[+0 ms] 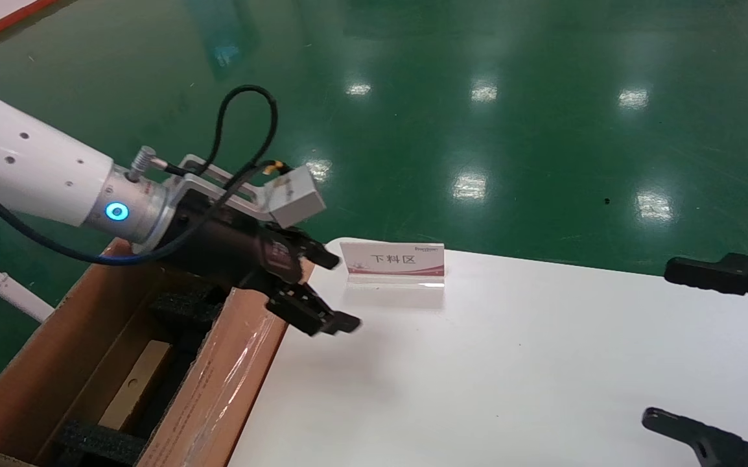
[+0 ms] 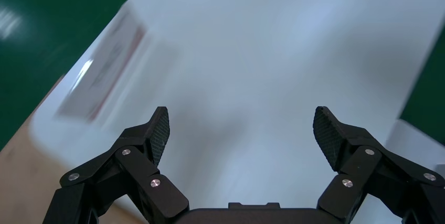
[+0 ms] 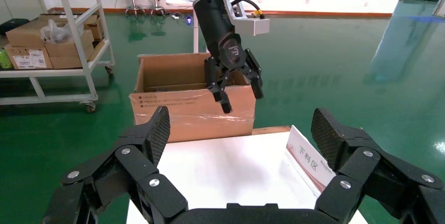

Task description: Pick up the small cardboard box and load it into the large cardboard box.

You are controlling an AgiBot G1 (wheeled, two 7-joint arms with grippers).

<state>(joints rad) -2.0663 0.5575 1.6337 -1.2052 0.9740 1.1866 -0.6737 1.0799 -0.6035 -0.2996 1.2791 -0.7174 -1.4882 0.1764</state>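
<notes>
At far left I see the large cardboard box (image 1: pixel 218 383), the small cardboard box (image 1: pixel 137 383) lying inside between black foam. My left gripper (image 1: pixel 328 292) hangs released over its taped right edge. The white table (image 1: pixel 510 363) has open room. My right gripper (image 1: pixel 691 350) waits spread wide at right.

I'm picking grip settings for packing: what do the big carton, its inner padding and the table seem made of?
Large cardboard box: brown matte corrugated cardboard, with glossy clear tape glinting on one flap. Padding: black, porous-looking, probably foam. Table: smooth white top with soft reflections, perhaps laminate. The left tool hangs open over the flap and table edge.
</notes>
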